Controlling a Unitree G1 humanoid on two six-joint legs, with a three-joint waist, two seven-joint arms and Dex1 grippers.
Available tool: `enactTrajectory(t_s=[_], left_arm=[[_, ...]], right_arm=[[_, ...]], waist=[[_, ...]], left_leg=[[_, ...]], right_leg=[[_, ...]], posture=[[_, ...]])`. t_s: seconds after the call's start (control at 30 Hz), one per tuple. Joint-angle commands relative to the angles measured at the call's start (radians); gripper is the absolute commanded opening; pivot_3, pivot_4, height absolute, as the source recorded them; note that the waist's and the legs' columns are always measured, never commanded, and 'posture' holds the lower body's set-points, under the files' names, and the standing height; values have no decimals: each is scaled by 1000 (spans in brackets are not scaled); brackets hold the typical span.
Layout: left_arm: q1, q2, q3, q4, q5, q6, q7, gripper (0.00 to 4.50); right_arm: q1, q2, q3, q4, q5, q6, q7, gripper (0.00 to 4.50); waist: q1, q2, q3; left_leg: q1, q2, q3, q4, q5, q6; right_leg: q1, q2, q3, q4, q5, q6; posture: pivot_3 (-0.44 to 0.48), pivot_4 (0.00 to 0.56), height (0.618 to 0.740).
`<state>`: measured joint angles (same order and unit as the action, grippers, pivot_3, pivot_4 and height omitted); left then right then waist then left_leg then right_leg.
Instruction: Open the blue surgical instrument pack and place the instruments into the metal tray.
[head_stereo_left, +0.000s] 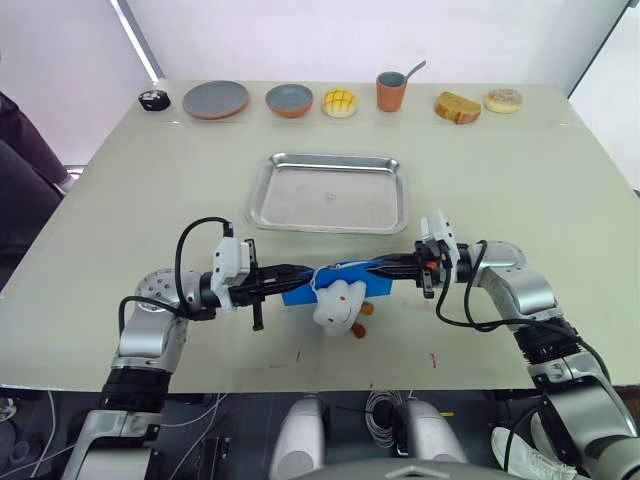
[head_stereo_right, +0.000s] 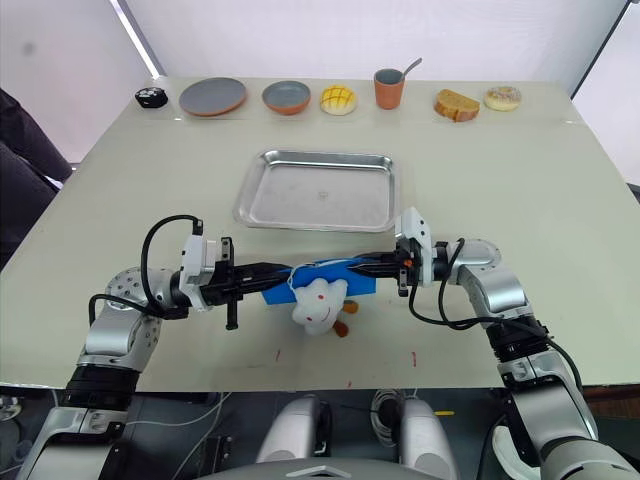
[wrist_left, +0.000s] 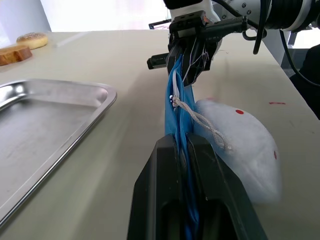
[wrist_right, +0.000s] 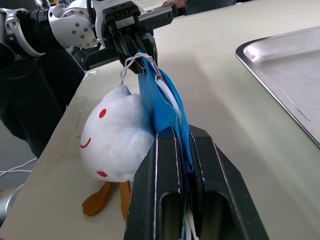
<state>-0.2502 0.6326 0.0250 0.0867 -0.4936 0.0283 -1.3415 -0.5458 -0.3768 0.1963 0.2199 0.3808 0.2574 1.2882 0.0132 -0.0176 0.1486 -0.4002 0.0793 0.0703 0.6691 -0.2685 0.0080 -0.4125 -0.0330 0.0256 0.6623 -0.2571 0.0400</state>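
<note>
The blue surgical instrument pack hangs stretched edge-up between my two grippers, just above the table in front of the metal tray. My left gripper is shut on the pack's left end, seen close in the left wrist view. On its right end my right gripper is shut too. A white plush toy dangles from the pack by a white cord and rests on the table. The tray holds nothing. The instruments are hidden.
Along the far edge stand a small black object, a grey plate, a bowl, a yellow bun, a cup with a spoon, bread and a doughnut. A person in dark clothing sits at the left.
</note>
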Motion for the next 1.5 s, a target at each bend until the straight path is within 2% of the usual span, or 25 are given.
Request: enactTrajectory(t_s=[0.03, 0.07, 0.13, 0.2, 0.23, 0.33, 0.47, 0.57, 0.7, 0.87, 1.0, 1.17, 1.43, 1.5], left_arm=[[4, 12, 41, -58, -55, 54, 16, 2208], [10, 22, 58, -65, -69, 74, 19, 2377], [33, 56, 98, -84, -106, 126, 18, 3240], [72, 112, 156, -128, -174, 216, 10, 4306], [92, 142, 192, -153, -213, 266, 10, 4422], [149, 217, 279, -203, -287, 370, 6, 4422], [237, 281, 365, -237, -326, 435, -13, 4422], [287, 293, 411, -246, -338, 455, -27, 4422], [320, 254, 410, -279, -310, 424, 9, 4422], [353, 207, 317, -364, -255, 425, 72, 4422], [348, 170, 243, -364, -231, 440, 110, 4422], [293, 106, 137, -365, -197, 464, 179, 4422], [198, -2, -36, -316, -64, 425, 272, 4422], [176, -39, -69, -302, -38, 417, 293, 3926]], right_arm=[[-11, -2, -17, -17, 8, -10, 3, 0], [-11, -4, -20, -20, 8, -9, 0, 0], [-11, -9, -25, -24, 8, -10, -3, 0], [-11, -17, -33, -28, 9, -11, -7, 0], [-10, -21, -37, -30, 10, -12, -9, 0], [-10, -29, -46, -31, 13, -14, -11, 0], [-15, -35, -52, -17, 11, -23, -8, 0], [-24, -40, -57, 9, 5, -37, -6, 0], [-41, -40, -65, 39, 4, -51, -13, 0], [-52, -32, -63, 67, -12, -71, -21, 0], [-50, -24, -59, 69, -20, -75, -30, 0], [-37, -21, -53, 48, -22, -70, -38, 0], [-29, -23, -47, 22, -22, -60, -41, 0], [-26, -22, -45, 17, -22, -58, -42, 0]], waist=[[0, 0, 0], [-1, 0, 0], [-2, 0, 0], [-5, 0, 0], [-6, 0, 1], [-7, 0, 1], [-4, 1, 1], [-5, 1, 2], [-1, 1, 2], [-1, 1, 2], [-1, 1, 2], [-2, 1, 2], [-2, 1, 2], [-2, 1, 1]], left_leg=[[0, 0, 0, 0, 0, 0], [0, 0, 0, 0, 0, 0], [0, 0, 0, 0, 0, 0], [0, 0, 0, 0, 0, 0], [0, 0, 0, 0, 0, 0], [0, 1, 0, 0, 0, 0], [0, 1, 0, 0, 0, 0], [0, 1, 1, -1, 0, 0], [0, 1, 1, 0, 0, 0], [0, 1, 1, -1, 0, 0], [0, 1, 1, 0, 0, 0], [0, 1, 1, 0, 0, 0], [0, 0, 1, 0, 0, 0], [0, 0, 1, 0, 0, 0]], right_leg=[[0, 0, 0, 0, 0, 0], [0, 0, 0, 0, 0, 0], [0, 0, 0, 0, 0, 0], [0, 0, 0, 0, 0, 0], [-1, 0, 0, 0, 0, 0], [-1, 0, 0, 0, 0, 0], [-1, 0, 0, 0, 0, 0], [-1, 0, 0, 0, 0, 0], [-1, 0, 0, 0, 0, 0], [-1, -1, 0, 0, 0, 0], [-1, 0, 0, 0, 0, 0], [-1, 0, 0, 0, 0, 0], [-1, 0, 1, 0, 0, 0], [-1, 0, 1, 0, 0, 0]], posture=[[0, 150, 740], [0, 150, 740], [0, 150, 740], [0, 150, 740], [0, 150, 740], [0, 150, 740], [0, 150, 740], [0, 150, 740], [0, 150, 740], [0, 150, 740], [0, 150, 740], [0, 150, 740], [0, 150, 740], [0, 150, 740]])
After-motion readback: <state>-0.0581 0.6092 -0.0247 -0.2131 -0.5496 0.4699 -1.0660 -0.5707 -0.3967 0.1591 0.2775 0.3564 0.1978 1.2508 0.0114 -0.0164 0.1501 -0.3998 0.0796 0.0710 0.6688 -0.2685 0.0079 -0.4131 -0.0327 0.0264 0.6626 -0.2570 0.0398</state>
